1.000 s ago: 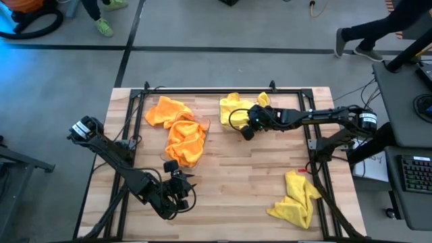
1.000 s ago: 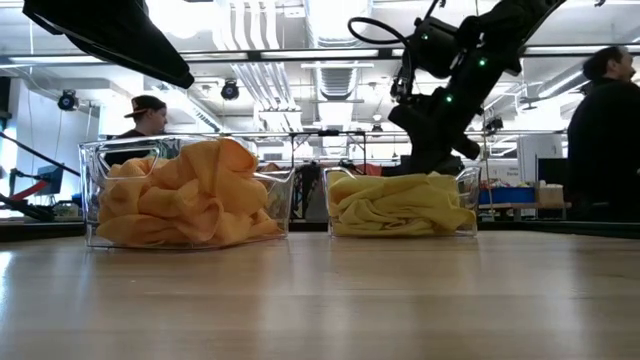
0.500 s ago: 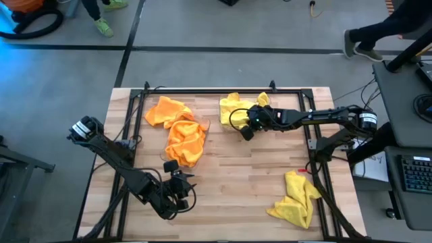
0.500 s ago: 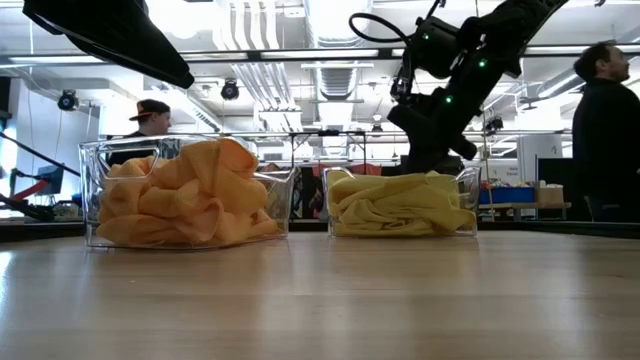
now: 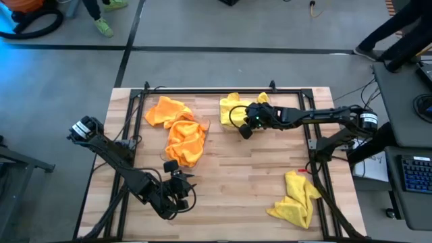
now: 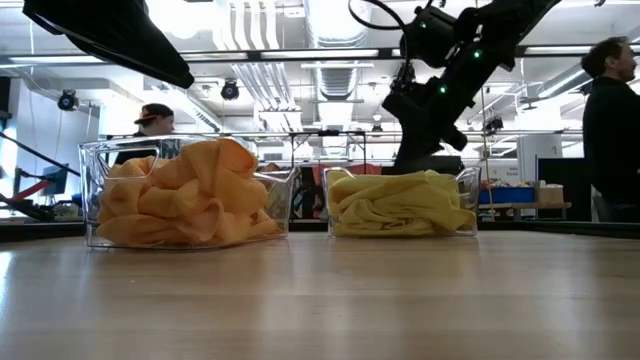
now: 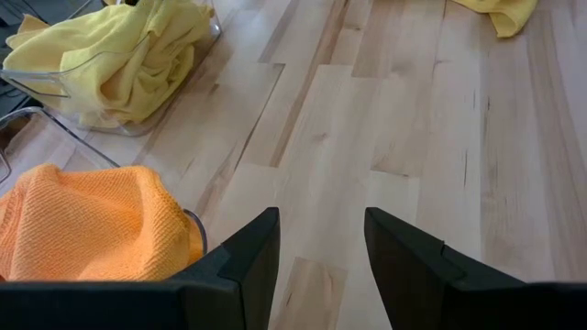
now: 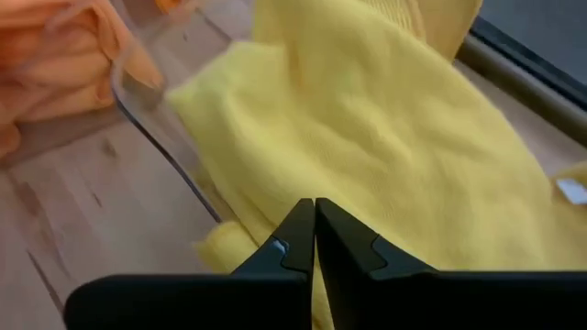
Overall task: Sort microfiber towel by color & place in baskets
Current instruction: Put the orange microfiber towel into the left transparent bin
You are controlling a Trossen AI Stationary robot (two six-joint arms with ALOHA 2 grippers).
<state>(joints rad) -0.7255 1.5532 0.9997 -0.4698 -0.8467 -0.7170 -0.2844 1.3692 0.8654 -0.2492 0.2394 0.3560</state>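
Right hand (image 8: 314, 240) pinched closed, empty, above yellow towels (image 8: 385, 137).

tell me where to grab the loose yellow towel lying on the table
Grip the loose yellow towel at its raised, bunched fold near the middle, coming straight down from above. It lies crumpled on the bare table, apart from both tubs, so a top pinch on the hump should catch fabric; the flat edges offer little to hold.
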